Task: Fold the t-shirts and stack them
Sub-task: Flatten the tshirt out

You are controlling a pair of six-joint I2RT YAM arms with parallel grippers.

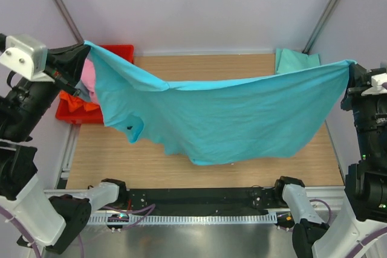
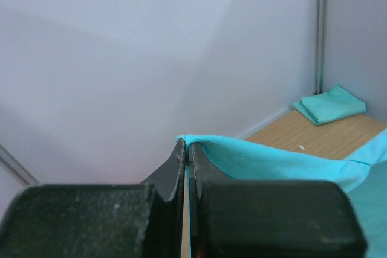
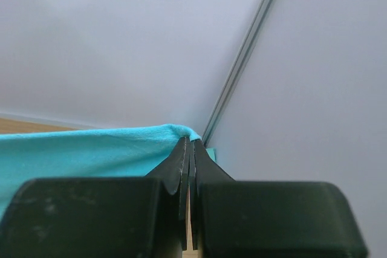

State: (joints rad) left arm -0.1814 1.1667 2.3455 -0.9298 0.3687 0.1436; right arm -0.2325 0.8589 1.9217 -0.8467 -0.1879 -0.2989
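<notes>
Above the worktop [image 1: 121,155], the turquoise t-shirt [image 1: 224,119] is held spread between both arms. Its top edge is pulled into a shallow sag, and the body hangs in a loose curtain. Whether the lowest fold touches the wood cannot be told.

- **Left arm:** it is raised at the far-left corner. The left hand [image 2: 186,144] is pressed together on one corner of the cloth, which is pinched between matte black fingers.
- **Right arm:** it is raised at the far-right side. The right hand [image 3: 189,142] is likewise clamped on the opposite corner, with the hem wrapped over the fingertips.
- **Cloth:** it is a thin, soft knit, lightly creased. One short sleeve is seen dangling at the lower left.
- **Worktop:** it is a flat, wood-grain surface.
- **Other shirts:** a mint-teal t-shirt [image 1: 296,60] is laid folded into a flat rectangle at the far-right corner. Pink cloth [image 1: 87,80] and orange cloth [image 1: 81,104] are bunched in the red crate [image 1: 124,51] of rigid plastic at far left.
</notes>
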